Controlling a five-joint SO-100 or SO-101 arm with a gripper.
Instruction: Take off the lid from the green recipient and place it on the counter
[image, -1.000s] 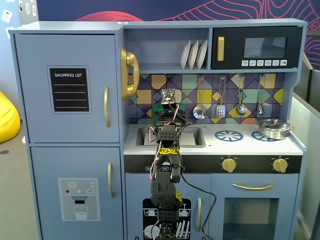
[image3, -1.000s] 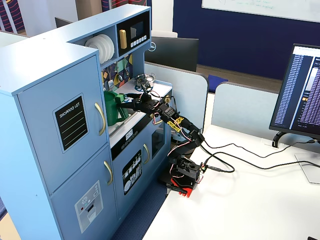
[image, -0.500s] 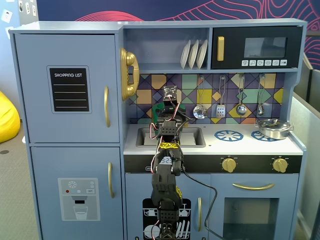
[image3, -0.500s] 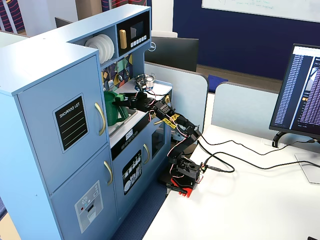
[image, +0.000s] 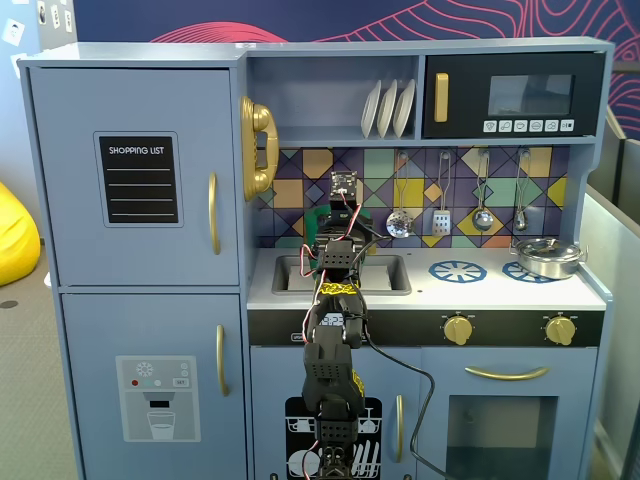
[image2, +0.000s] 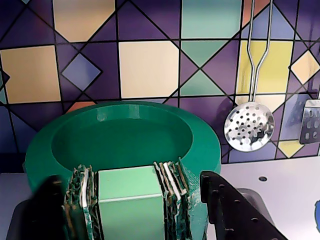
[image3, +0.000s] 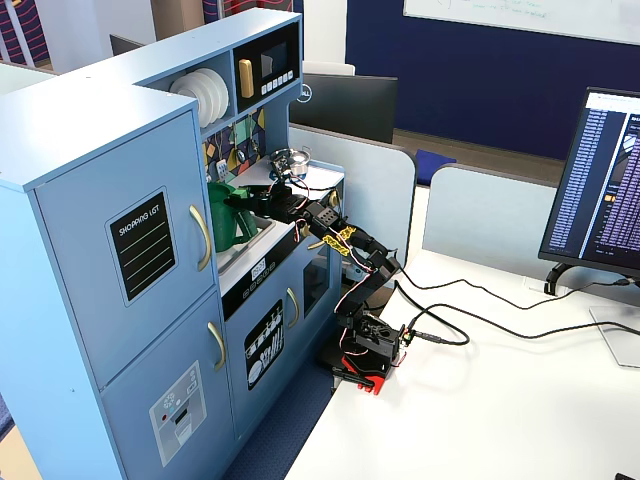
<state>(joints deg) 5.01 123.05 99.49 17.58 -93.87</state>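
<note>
The dark green round lid (image2: 125, 135), with its raised rim, fills the middle of the wrist view and sits level on the green recipient (image3: 222, 225). The recipient stands at the sink end of the counter (image: 430, 290). In a fixed view it is mostly hidden behind the arm. My gripper (image2: 131, 200) reaches its upper part (image3: 247, 201). The black jaws stand open on both sides of a light-green block with ribbed layered sides (image2: 130, 190) at the lid's near edge. I cannot tell whether the block belongs to the lid or the recipient.
A silver pot (image: 547, 257) sits on the right burner print; the left burner print (image: 457, 270) is bare. The sink basin (image: 385, 275) lies under the arm. A skimmer (image2: 249, 126) and other utensils hang on the tiled back wall. Bare counter shows to the right (image2: 280, 190).
</note>
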